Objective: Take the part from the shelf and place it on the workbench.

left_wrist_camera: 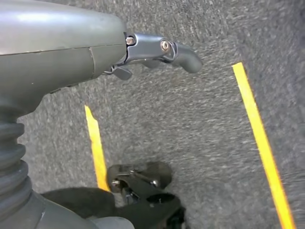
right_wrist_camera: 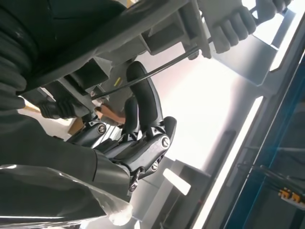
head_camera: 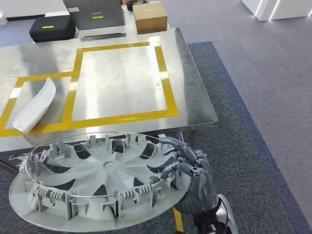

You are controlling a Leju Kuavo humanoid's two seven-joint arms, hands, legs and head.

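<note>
The part [head_camera: 99,183], a large grey wheel cover with spokes and clip tabs facing up, is carried nearly flat and low in the near foreground of the head view, just short of the near edge of the workbench [head_camera: 191,92]. The right hand [head_camera: 187,168] holds it at its right rim, dark fingers [head_camera: 176,144] hooked over the wire ring and rim from above with the palm beneath; the right wrist view shows those fingers [right_wrist_camera: 144,102] curled around the rim structure, clamped on it. The part extends leftward from this hand, so nearly all its bulk lies on the left of the grip, and its far rim sits just before the table edge. The governing relation: the bench surface lies directly beyond the part, and the large yellow-taped square [head_camera: 162,68] is the nearest marked zone straight ahead. A white curved piece [head_camera: 35,107] occupies the smaller taped zone on the far left. The left hand [left_wrist_camera: 158,50] hangs over grey carpet with yellow floor lines, fingers extended and holding nothing; it is well apart from the part. Judgement: the right arm alone bears the load, and the next step would be to carry it forward over the table. The one-sided grip risks the left rim drooping or catching the bench edge.
</note>
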